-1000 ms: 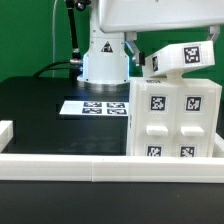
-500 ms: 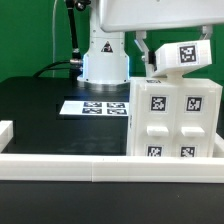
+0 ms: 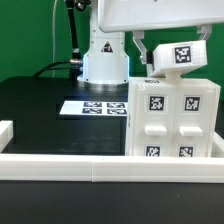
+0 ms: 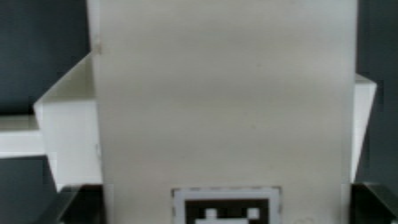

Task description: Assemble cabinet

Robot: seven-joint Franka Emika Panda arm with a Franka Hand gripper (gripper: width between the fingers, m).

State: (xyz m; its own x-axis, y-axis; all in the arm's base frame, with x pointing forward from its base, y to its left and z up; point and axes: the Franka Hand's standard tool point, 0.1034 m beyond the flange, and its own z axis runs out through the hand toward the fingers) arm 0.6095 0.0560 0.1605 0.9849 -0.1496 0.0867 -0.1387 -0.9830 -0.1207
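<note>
The cabinet [image 3: 175,120] stands on the dark tabletop [image 3: 40,105] at the exterior view's right, behind a low rail [image 3: 70,166]. Right above it, the claw [image 3: 147,58] pinches a small tagged block [image 3: 180,55].

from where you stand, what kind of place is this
Most likely a robotics lab bench, not a home or shop: a robot arm is mounted behind a black table, a marker board lies flat on it, and the white cabinet carries square black-and-white tags.
</note>
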